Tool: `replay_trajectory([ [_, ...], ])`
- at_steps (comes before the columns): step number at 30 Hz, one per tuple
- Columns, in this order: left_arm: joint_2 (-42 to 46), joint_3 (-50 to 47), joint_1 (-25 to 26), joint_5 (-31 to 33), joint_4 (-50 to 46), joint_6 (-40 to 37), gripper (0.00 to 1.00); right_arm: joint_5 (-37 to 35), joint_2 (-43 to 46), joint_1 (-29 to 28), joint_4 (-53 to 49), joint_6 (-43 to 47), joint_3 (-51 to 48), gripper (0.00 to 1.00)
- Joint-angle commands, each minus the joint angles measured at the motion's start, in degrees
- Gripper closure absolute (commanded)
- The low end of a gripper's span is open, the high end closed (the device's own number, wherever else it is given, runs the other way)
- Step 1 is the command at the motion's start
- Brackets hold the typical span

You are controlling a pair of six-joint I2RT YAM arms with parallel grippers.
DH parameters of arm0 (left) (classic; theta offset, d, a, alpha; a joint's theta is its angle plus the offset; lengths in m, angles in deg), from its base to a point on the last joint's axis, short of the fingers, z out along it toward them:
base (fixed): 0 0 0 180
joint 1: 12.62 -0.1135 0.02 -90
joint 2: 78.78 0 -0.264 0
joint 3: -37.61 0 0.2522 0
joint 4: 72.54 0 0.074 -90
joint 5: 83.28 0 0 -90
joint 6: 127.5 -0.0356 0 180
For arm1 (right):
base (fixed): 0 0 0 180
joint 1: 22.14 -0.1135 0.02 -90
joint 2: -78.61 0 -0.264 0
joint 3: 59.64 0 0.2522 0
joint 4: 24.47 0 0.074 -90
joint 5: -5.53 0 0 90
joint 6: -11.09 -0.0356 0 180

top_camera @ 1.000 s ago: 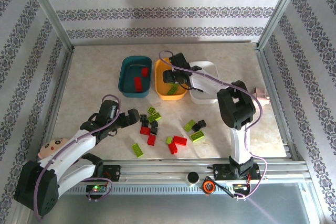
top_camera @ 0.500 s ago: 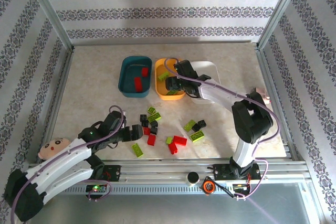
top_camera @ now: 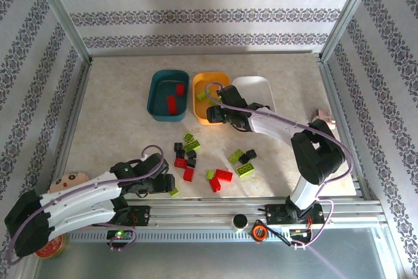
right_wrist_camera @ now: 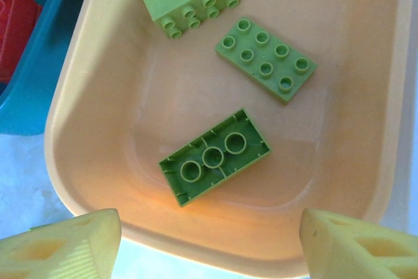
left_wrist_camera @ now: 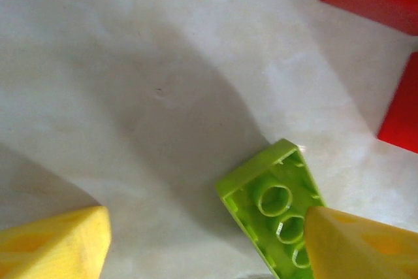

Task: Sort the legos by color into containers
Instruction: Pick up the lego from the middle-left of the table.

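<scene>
Left hand (left_wrist_camera: 208, 243) spread wide, low over the desk (left_wrist_camera: 130, 63), straddling an upturned lime brick (left_wrist_camera: 268, 204) that sits close by its right finger. Right hand (right_wrist_camera: 209, 240) spread too, empty, above the orange tray (right_wrist_camera: 85, 129). Three lime bricks (right_wrist_camera: 214, 157) lie inside.

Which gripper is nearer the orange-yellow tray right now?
Right. The right gripper hangs open over the near rim of the orange-yellow tray; the left gripper is well away, over a lime brick on the table.
</scene>
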Motion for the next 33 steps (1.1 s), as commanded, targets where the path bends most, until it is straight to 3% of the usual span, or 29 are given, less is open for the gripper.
replay_trajectory([
  [1, -6.00, 1.23, 2.39, -3.66, 10.19, -0.21, 0.28, -1.05, 2.66, -0.13, 1.56, -0.49, -1.31, 0.27],
  [12, -14.53, 8.97, 6.43, -4.30, 8.76, -2.08, 0.33, -1.32, 4.66, -0.12, 2.46, -0.84, -4.06, 0.27],
  [23, -20.92, 12.53, 10.72, -4.47, 9.97, -4.46, 0.19, -1.10, 5.74, -0.54, 3.27, -0.82, -5.36, 0.27],
  [26, -24.05, 13.98, 11.00, -4.55, 10.91, -5.95, 0.21, -1.11, 6.23, -0.66, 3.42, -0.82, -5.74, 0.27],
  [30, -27.29, 17.25, 11.30, -2.39, 8.34, -8.33, 0.34, -1.28, 7.11, -0.64, 3.57, -0.68, -6.45, 0.27],
  [33, -30.68, 19.02, 11.77, -0.86, 5.16, -9.48, 0.31, -1.28, 7.77, -0.68, 3.69, -0.54, -6.85, 0.27],
])
